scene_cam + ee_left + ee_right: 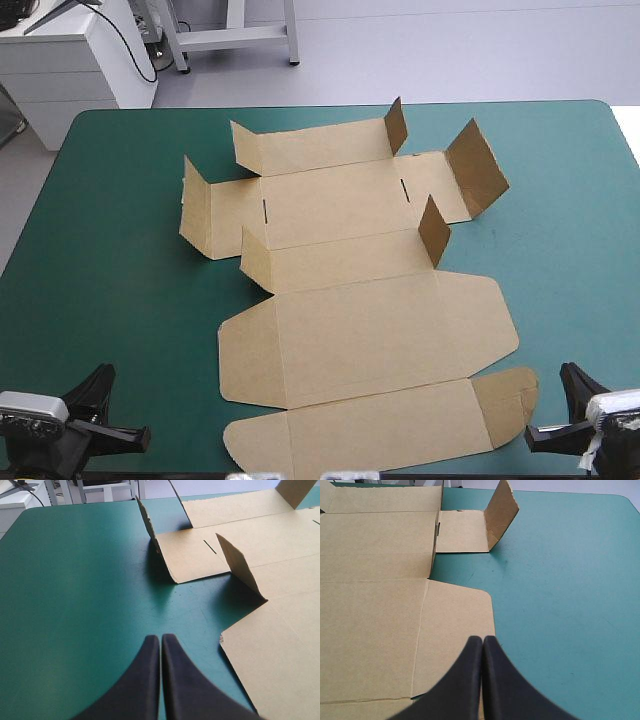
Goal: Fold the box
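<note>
1. Left hand (160, 637): black fingers clenched together and grasping nothing, above the bare teal-green cover of the bench (120, 250).
2. Right hand (483, 639): also clenched and empty, with a rounded side flap (455, 630) of board just ahead of its tips.
3. The brown box (350, 300) lies opened out between and ahead of both hands.
4. Its long axis runs away from the hands, slightly slanted, with the lid end nearest them.
5. At the far end, short end flaps (477, 168) stand raised.

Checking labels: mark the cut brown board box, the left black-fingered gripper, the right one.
brown board box (380, 330): high view, broad middle panel.
left gripper (161, 638): left wrist view, where shut fingertips meet.
right gripper (482, 639): right wrist view, where shut fingertips meet.
</note>
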